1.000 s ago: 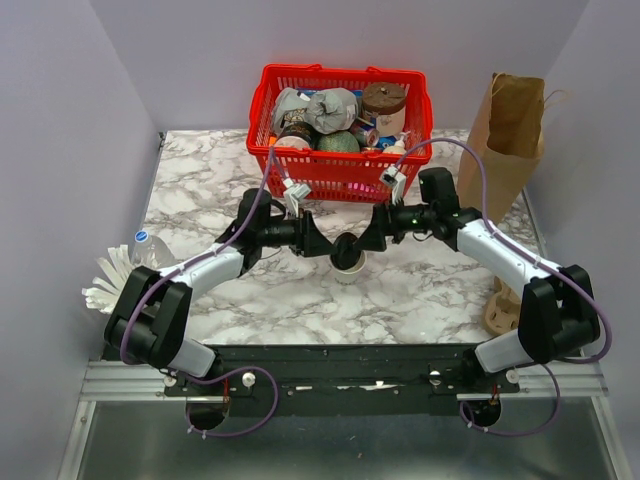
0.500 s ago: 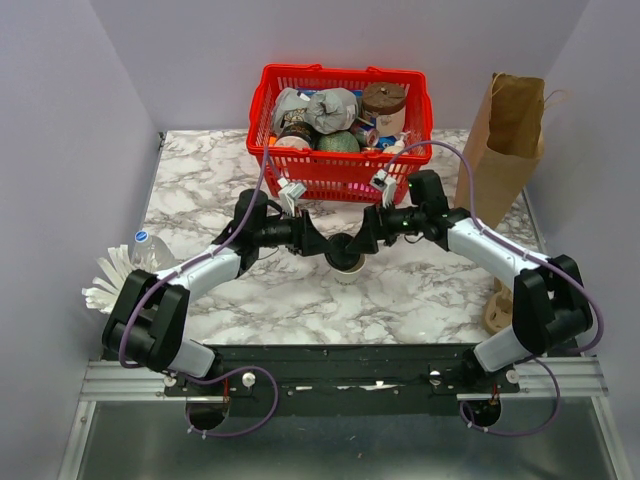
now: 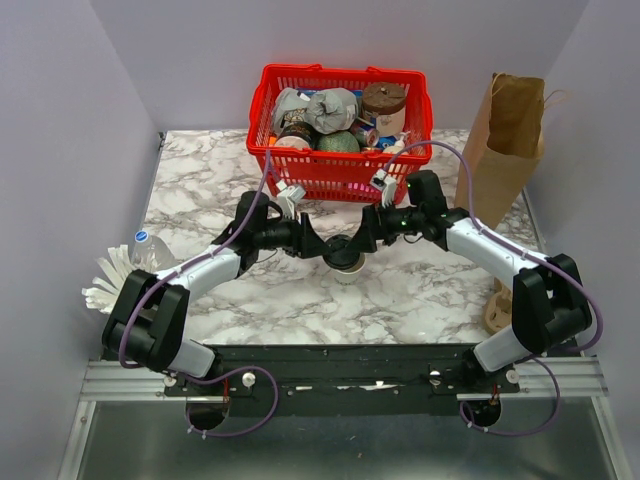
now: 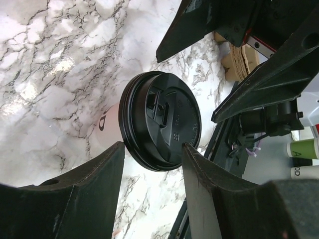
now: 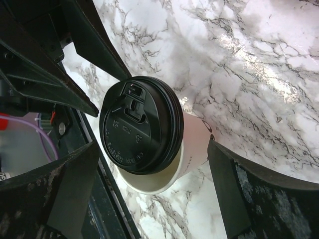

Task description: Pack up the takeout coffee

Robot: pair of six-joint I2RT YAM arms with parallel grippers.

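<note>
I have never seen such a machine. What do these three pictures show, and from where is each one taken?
Two robot arms are bolted to a marble table. The wide picture looks down from above and behind them. The two close pictures come from a camera on each wrist, so dark fingers frame the view. Between the arms is a white paper cup with a black lid. The left gripper has its fingers close beside the lid; whether it squeezes is unclear. The right gripper is open, with gaps to the cup. Behind stands a red basket, at the right a brown paper bag.
</note>
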